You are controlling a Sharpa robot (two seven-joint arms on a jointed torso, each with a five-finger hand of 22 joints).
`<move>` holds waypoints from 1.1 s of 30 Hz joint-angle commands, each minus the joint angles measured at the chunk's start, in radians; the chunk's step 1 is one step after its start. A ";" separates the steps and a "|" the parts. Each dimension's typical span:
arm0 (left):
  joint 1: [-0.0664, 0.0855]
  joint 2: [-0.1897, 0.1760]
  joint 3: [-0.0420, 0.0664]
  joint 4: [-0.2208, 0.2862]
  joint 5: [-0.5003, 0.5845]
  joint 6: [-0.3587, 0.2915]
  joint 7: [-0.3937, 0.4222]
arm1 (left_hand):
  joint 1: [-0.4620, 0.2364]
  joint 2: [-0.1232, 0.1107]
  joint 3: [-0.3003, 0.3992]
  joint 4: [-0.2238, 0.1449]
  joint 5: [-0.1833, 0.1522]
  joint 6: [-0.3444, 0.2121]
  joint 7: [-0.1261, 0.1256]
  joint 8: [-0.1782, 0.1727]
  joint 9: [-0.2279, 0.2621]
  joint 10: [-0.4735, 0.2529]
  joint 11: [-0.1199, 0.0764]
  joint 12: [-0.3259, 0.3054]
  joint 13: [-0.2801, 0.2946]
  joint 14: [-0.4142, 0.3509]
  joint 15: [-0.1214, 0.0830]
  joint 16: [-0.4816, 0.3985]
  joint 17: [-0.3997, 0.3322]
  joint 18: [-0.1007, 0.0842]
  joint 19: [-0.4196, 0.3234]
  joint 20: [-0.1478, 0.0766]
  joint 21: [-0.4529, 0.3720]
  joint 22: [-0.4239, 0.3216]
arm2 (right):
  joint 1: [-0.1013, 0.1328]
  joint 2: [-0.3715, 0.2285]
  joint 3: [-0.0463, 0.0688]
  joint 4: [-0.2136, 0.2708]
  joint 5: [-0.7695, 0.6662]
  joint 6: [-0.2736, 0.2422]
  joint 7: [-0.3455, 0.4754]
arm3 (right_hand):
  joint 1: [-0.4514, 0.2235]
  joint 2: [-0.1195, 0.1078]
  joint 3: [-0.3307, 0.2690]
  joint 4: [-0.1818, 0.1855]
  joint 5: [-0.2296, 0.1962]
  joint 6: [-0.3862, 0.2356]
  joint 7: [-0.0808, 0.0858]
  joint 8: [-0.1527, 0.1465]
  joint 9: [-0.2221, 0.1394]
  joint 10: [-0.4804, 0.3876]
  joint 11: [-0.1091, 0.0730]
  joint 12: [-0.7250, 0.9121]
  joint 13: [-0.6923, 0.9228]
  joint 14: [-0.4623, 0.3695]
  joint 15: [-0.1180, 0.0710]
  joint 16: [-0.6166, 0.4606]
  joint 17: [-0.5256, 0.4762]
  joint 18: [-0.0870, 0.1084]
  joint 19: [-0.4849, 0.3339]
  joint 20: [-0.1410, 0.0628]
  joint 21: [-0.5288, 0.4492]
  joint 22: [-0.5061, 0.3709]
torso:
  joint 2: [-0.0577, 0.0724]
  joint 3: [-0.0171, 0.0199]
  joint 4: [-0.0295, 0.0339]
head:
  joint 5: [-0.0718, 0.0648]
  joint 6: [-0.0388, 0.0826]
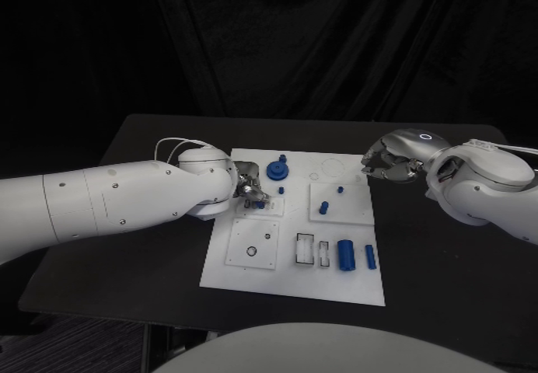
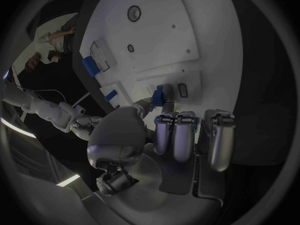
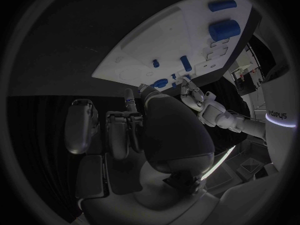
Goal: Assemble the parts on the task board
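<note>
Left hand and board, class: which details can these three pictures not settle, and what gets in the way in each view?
- Head view: the left hand covers its own fingertips, so how it grips the small blue part is hidden.
- Left wrist view: that blue part is partly behind a finger; its shape is unclear.
- Right wrist view: whether the left hand holds anything cannot be told.

A black table (image 1: 146,233) with rounded corners stands before a wall of dark drapery (image 1: 291,54) that hangs in loose folds behind its far edge. Past the table's near left corner, a strip of dark floor (image 1: 68,342) shows in low light. The surroundings are dim, and the tabletop has a matte finish.
</note>
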 commanded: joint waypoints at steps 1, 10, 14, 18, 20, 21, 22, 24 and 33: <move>-0.003 0.003 0.000 -0.001 0.006 -0.007 0.012 | -0.009 0.001 0.006 0.002 0.007 -0.002 -0.002 -0.005 -0.001 0.104 -0.002 0.004 0.261 0.107 -0.003 0.003 0.263 -0.013 0.104 -0.003 0.001 0.260 | -0.003 0.001 0.001 0.000 -0.003 0.011 -0.022 | 0.009 0.001 0.005 -0.002 0.001 0.001 0.004 -0.004 -0.001 0.076 0.005 -0.004 0.235 0.104 0.004 0.003 0.263 0.005 -0.008 -0.001 -0.002 0.181 | -0.001 0.0005 0.0001 | 0.000 0.000; -0.004 0.007 0.000 -0.003 0.006 0.004 0.012 | -0.020 -0.003 0.007 0.007 -0.011 -0.002 0.000 -0.012 0.001 0.104 -0.001 0.004 0.261 0.107 -0.002 0.003 0.263 -0.013 0.104 -0.003 0.000 0.259 | -0.005 0.001 0.001 -0.002 -0.003 0.016 -0.027 | 0.009 0.001 0.006 -0.002 0.002 0.002 0.005 -0.004 -0.001 0.073 0.005 -0.007 0.232 0.104 0.004 0.003 0.263 0.007 -0.012 -0.001 -0.008 0.179 | -0.001 0.0006 -0.0007 | 0.000 0.000; -0.005 0.009 0.000 -0.003 0.006 0.011 0.013 | -0.027 -0.004 0.005 0.013 -0.025 -0.001 0.000 -0.015 0.002 0.104 0.000 0.004 0.261 0.107 -0.001 0.003 0.263 -0.012 0.102 -0.003 -0.001 0.258 | -0.006 0.000 0.001 -0.002 -0.003 0.018 -0.028 | 0.009 0.000 0.006 -0.001 0.002 0.002 0.005 -0.004 -0.002 0.072 0.005 -0.007 0.232 0.104 0.004 0.003 0.263 0.007 -0.012 -0.001 -0.010 0.179 | -0.001 0.0007 -0.0006 | -0.001 0.000; -0.005 0.009 0.000 -0.002 0.006 0.015 0.013 | -0.028 -0.005 0.005 0.013 -0.027 -0.001 0.001 -0.016 0.002 0.104 0.000 0.004 0.261 0.107 -0.001 0.003 0.263 -0.012 0.103 -0.003 -0.001 0.258 | -0.007 0.000 0.001 -0.002 -0.003 0.019 -0.030 | 0.009 0.000 0.006 -0.001 0.002 0.002 0.005 -0.004 -0.002 0.072 0.005 -0.007 0.232 0.104 0.004 0.003 0.263 0.007 -0.012 -0.001 -0.010 0.179 | 0.000 0.0005 0.0001 | -0.001 0.000; -0.005 0.008 0.000 -0.002 0.006 0.016 0.012 | -0.028 -0.005 0.005 0.013 -0.027 -0.001 0.001 -0.016 0.002 0.104 0.000 0.004 0.261 0.107 -0.001 0.003 0.263 -0.012 0.103 -0.003 -0.001 0.258 | -0.008 0.001 0.001 -0.003 -0.003 0.020 -0.031 | 0.009 0.000 0.006 -0.001 0.002 0.002 0.005 -0.004 -0.002 0.071 0.006 -0.008 0.231 0.104 0.004 0.003 0.263 0.008 -0.014 -0.001 -0.012 0.178 | 0.000 0.0006 0.0004 | -0.002 0.000; -0.005 0.008 0.000 -0.002 0.006 0.017 0.012 | -0.028 -0.005 0.005 0.013 -0.027 -0.001 0.001 -0.016 0.002 0.104 0.000 0.004 0.261 0.107 -0.001 0.003 0.263 -0.012 0.103 -0.003 -0.001 0.258 | -0.008 0.001 0.001 -0.003 -0.003 0.020 -0.031 | 0.009 0.000 0.006 -0.001 0.002 0.002 0.005 -0.004 -0.002 0.071 0.006 -0.008 0.231 0.104 0.004 0.003 0.263 0.008 -0.014 -0.001 -0.012 0.178 | 0.000 0.0008 0.0004 | -0.002 0.000; -0.005 0.007 0.000 -0.002 0.006 0.018 0.012 | -0.029 -0.006 0.005 0.013 -0.028 -0.001 0.001 -0.017 0.002 0.104 0.000 0.004 0.261 0.107 -0.001 0.003 0.263 -0.012 0.102 -0.002 -0.002 0.257 | -0.008 0.001 0.001 -0.003 -0.003 0.021 -0.031 | 0.009 0.000 0.006 -0.001 0.002 0.002 0.005 -0.004 -0.002 0.071 0.006 -0.008 0.231 0.104 0.004 0.003 0.263 0.008 -0.014 -0.001 -0.012 0.178 | 0.000 0.0007 0.0004 | -0.002 0.000; -0.005 0.006 0.000 -0.001 0.006 0.019 0.012 | -0.029 -0.006 0.005 0.013 -0.029 -0.001 0.001 -0.017 0.002 0.104 0.000 0.004 0.261 0.107 -0.001 0.003 0.263 -0.012 0.101 -0.002 -0.002 0.257 | -0.008 0.001 0.001 -0.003 -0.003 0.022 -0.032 | 0.009 0.000 0.006 -0.001 0.002 0.002 0.005 -0.004 -0.002 0.071 0.006 -0.008 0.231 0.104 0.004 0.003 0.263 0.008 -0.014 -0.001 -0.012 0.178 | 0.000 0.0003 0.0002 | -0.002 0.000; -0.006 0.004 0.000 -0.001 0.006 0.024 0.011 | -0.033 -0.011 0.002 0.015 -0.040 -0.002 0.002 -0.021 0.003 0.104 0.001 0.004 0.261 0.107 -0.001 0.003 0.263 -0.010 0.098 -0.002 -0.006 0.254 | -0.010 0.002 0.001 -0.004 -0.003 0.026 -0.034 | 0.008 0.000 0.006 -0.001 0.002 0.003 0.005 -0.004 -0.002 0.070 0.006 -0.010 0.229 0.104 0.004 0.003 0.263 0.008 -0.015 -0.001 -0.016 0.177 | 0.000 0.0000 -0.0001 | -0.001 0.000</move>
